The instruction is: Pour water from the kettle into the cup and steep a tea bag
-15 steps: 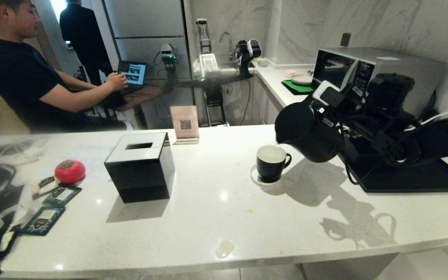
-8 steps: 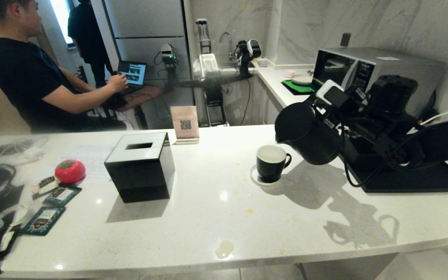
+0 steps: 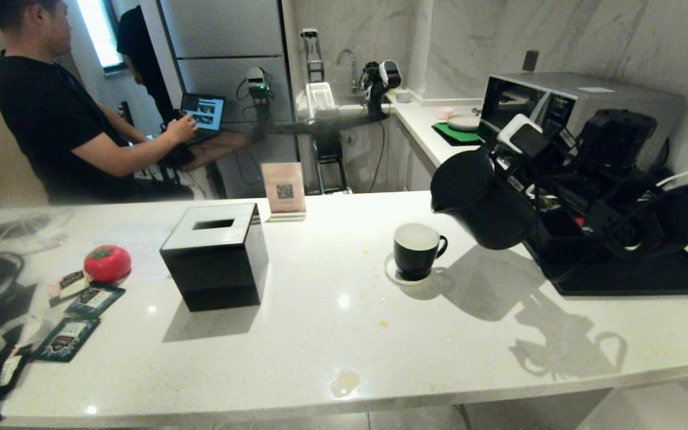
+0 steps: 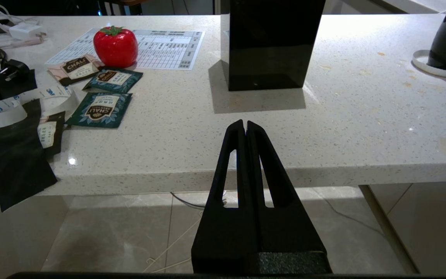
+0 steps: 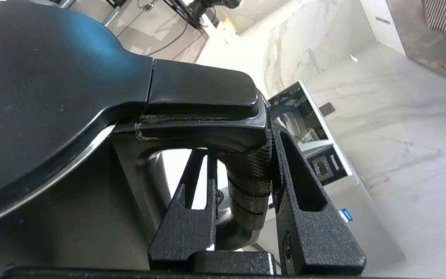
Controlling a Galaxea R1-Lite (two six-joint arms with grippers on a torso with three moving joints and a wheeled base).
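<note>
The matte black kettle (image 3: pixel 480 200) hangs in the air, tipped with its spout toward the cup (image 3: pixel 415 249); the spout is up and to the right of the cup's rim. My right gripper (image 3: pixel 544 179) is shut on the kettle's handle (image 5: pixel 248 182), one finger on each side. The small black cup shows a white inside and stands on a white coaster (image 3: pixel 392 272). Several tea bag sachets (image 3: pixel 68 338) lie at the counter's left end. My left gripper (image 4: pixel 245 124) is shut and empty, parked low in front of the counter's edge.
A black cube tissue box (image 3: pixel 215 254) stands mid-counter, with a QR sign (image 3: pixel 284 190) behind it. A red tomato-shaped thing (image 3: pixel 107 263) lies near the sachets. A black tray (image 3: pixel 648 276) and a microwave (image 3: pixel 559 101) are at the right. A person sits at a laptop at the back left.
The kettle has moved slightly up and to the right, away from the cup, with my right gripper still on its handle. The person at the back left shifted. The left gripper stayed put.
</note>
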